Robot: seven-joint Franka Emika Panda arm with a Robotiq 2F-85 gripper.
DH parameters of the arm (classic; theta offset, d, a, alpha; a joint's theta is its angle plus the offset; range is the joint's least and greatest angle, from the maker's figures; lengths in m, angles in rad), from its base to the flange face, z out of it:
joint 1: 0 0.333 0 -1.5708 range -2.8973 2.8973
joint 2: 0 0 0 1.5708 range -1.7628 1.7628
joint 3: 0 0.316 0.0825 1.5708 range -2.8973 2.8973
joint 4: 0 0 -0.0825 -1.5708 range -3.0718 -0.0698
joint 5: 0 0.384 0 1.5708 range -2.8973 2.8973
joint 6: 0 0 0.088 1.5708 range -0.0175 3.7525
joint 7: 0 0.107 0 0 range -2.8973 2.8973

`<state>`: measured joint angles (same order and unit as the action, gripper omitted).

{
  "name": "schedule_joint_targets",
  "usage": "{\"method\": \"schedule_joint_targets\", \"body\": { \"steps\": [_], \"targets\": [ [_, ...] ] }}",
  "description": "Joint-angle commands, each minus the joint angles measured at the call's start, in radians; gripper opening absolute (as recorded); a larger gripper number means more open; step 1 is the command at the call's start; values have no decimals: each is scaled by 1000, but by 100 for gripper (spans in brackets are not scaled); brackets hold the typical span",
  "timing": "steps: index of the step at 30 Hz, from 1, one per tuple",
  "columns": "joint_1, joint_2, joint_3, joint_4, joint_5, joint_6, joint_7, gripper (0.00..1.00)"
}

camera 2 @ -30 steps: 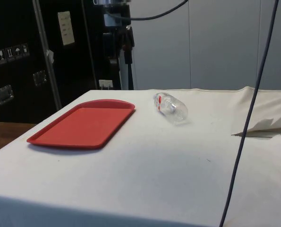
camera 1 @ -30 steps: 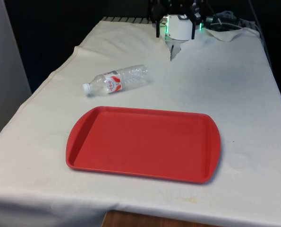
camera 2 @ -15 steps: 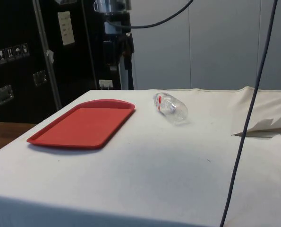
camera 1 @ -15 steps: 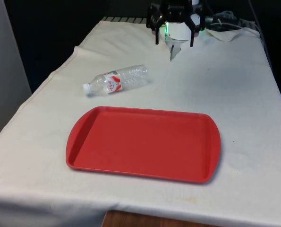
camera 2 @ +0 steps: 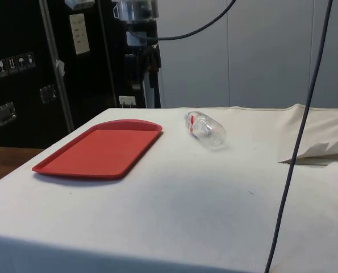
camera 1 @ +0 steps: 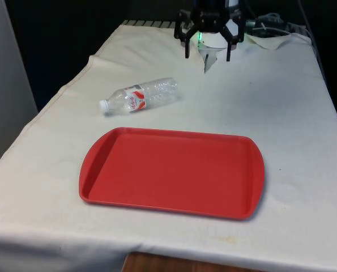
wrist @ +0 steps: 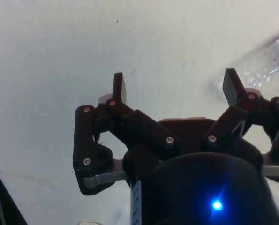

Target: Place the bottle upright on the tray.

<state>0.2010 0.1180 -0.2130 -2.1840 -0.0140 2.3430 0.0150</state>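
bottle: clear plastic bottle point(camera 1: 139, 97) lies on its side on the cloth, beyond the tray's far edge, toward the front view's left; white cap points to the front view's left, red label near the neck; side view point(camera 2: 206, 128) shows it flat on the cloth, just past the tray's far corner.
tray: red tray point(camera 1: 236, 195) bare, near the table's front edge; nothing on it.
gripper: gripper point(camera 1: 207, 54) hangs above the table's far end, well apart from the bottle, holding nothing; wrist view point(wrist: 174, 89) shows the fingers point(wrist: 120, 87) spread wide with bare cloth between them.
stage: judged as approach, grasp not yet made; bottle not yet on tray.
risk roll: bottle is round and lying down, so an off-centre push from one finger would likely roll it away across the cloth.
risk squeeze: thin, seemingly empty plastic; a hard pinch may buckle it and let it slip or pop out.
risk orientation: grasping mid-body while it lies flat makes the upright turn awkward; bottle may swing in the fingers.
risk tip: light bottle with a narrow base; releasing it tilted or too high over the tray would probably topple it.
risk cloth: fingers coming down too low could snag and drag the cloth point(camera 1: 281, 102), shifting bottle and tray.
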Motion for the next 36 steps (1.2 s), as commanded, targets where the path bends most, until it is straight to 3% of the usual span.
{"method": "schedule_joint_targets", "body": {
  "steps": [1,22,36],
  "targets": [
    [0,-2,0,-2,-3,3,2,100],
    [-2,35,-8,-6,-3,22,13,100],
    [-15,59,-34,-4,4,22,23,100]
  ]
}}
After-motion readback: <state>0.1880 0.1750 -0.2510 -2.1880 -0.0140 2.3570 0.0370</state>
